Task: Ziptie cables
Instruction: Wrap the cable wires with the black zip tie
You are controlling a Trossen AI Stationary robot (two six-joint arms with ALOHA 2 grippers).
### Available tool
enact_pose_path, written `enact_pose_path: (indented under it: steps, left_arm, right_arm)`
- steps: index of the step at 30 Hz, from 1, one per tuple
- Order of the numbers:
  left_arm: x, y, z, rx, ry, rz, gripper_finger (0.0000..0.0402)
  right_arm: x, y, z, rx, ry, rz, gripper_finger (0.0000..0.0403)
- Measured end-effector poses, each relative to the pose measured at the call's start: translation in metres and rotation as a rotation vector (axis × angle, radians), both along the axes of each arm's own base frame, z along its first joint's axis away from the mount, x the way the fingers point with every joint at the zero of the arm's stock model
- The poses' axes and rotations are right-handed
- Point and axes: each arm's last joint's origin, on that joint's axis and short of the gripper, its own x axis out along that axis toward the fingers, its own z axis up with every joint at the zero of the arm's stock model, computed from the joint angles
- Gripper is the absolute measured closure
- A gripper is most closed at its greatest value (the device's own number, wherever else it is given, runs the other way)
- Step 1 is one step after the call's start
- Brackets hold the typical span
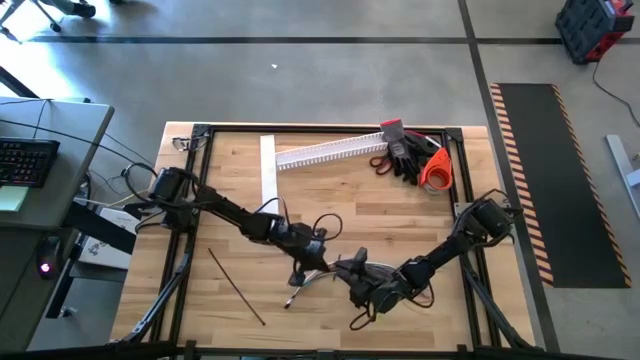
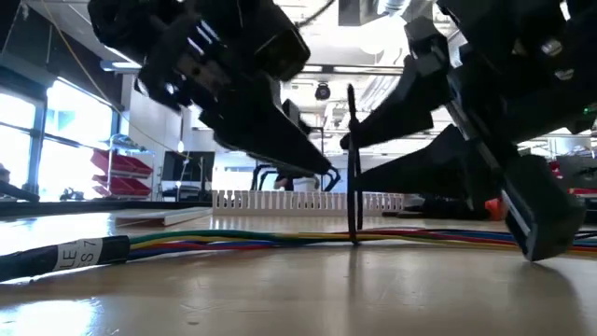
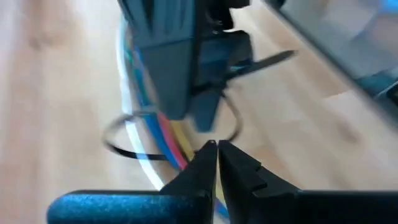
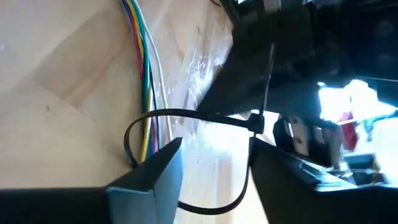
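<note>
Both arms reach in toward the lower middle of the overhead picture, where the cables [image 1: 322,262] lie on the wooden table [image 1: 240,190]. From table height the bundle [image 2: 280,240] runs as a flat band of yellow, green, blue and red wires across the middle of the frame, with a white label near its left end.

A black ziptie [image 4: 186,118] is looped around the wires; in the right wrist picture its loop circles the coloured strands at centre left, and its small head sits at centre right (the tail sticks up from there). At table level the ziptie [image 2: 354,168] stands upright off the bundle.

The left gripper [image 3: 217,149] is pinched shut just beside the loop; whether anything sits between its tips I cannot tell. The right gripper [image 4: 214,158] has its fingers parted, one on each side of the loop, holding nothing.

A spare ziptie [image 1: 236,286] lies at lower left, well apart. A white slotted channel [image 1: 330,150], black gloves [image 1: 405,155] and an orange tool [image 1: 437,168] sit at the upper right
</note>
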Motion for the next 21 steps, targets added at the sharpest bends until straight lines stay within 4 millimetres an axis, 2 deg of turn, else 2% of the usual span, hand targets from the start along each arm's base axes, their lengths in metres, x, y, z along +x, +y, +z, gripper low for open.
enact_pose_path:
  steps: [6, 15, 21]
  left_arm:
    - [0.001, 0.005, -0.004, 0.215, -0.052, -0.008, 0.0373]
    - [0.006, 0.019, -0.004, 0.271, -0.096, 0.010, 0.0299]
    - [0.008, 0.018, 0.000, 0.354, -0.194, -0.099, 0.0273]
  right_arm:
    - [0.002, 0.002, 0.012, -0.095, -0.034, 0.032, 0.0213]
    - [-0.003, 0.007, 0.019, -0.106, -0.061, 0.001, 0.0213]
    - [-0.010, 0.015, 0.020, -0.104, -0.091, -0.037, 0.0213]
